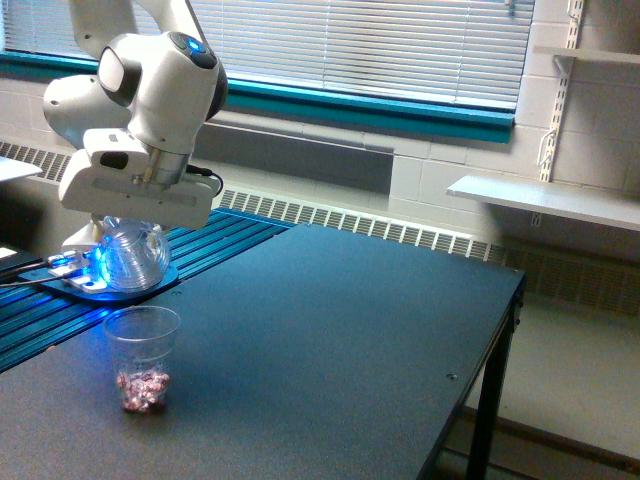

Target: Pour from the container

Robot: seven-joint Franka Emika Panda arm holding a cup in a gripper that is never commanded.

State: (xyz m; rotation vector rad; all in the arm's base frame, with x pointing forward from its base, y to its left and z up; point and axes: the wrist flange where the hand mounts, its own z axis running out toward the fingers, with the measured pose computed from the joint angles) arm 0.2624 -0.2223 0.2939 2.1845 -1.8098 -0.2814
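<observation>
The container point(132, 255) is a small clear rounded jar held under the white arm's hand, at the exterior view's left. My gripper point(133, 232) is shut on it from above; the fingers are mostly hidden by the hand's body. No pink-red pieces show inside the jar now. Just below and in front of it a taller clear plastic cup point(142, 357) stands upright on the dark table point(330, 340), with pink-red pieces in its bottom.
A blue-lit round base point(100, 285) sits on the blue ribbed surface point(215, 240) behind the jar. The table's right edge point(500, 330) drops to the floor. A white wall shelf point(545, 200) lies far at the exterior view's right.
</observation>
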